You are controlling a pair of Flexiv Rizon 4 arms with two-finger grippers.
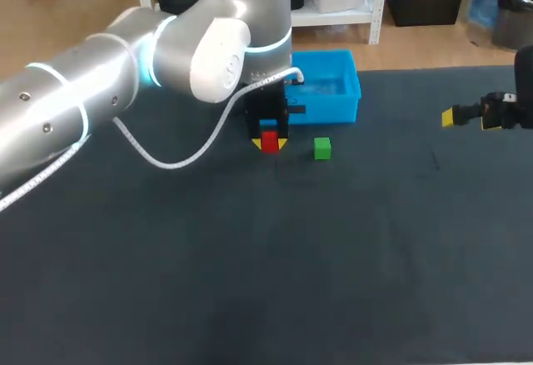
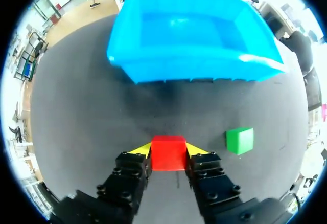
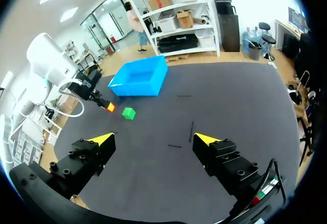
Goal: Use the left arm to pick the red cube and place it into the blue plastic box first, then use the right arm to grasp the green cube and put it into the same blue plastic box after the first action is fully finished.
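Observation:
The red cube (image 2: 168, 152) sits between the yellow fingertips of my left gripper (image 2: 168, 150), which is shut on it from both sides, low over the dark table just in front of the blue plastic box (image 2: 189, 65). In the head view the red cube (image 1: 269, 141) shows under my left gripper (image 1: 270, 142), near the box (image 1: 333, 102). The green cube (image 1: 322, 148) lies on the table right of the red one, apart from it, and shows beside the fingers as the green cube (image 2: 239, 139). My right gripper (image 3: 153, 139) stands open at the table's right side, with nothing between its fingers; it also shows as the right gripper (image 1: 450, 117).
The dark table (image 1: 266, 265) spreads wide in front of the cubes. The left arm's white cable (image 1: 183, 158) hangs in a loop above the table's left part. From the right wrist view, box (image 3: 139, 78), green cube (image 3: 129, 113) and red cube (image 3: 110, 107) lie far ahead.

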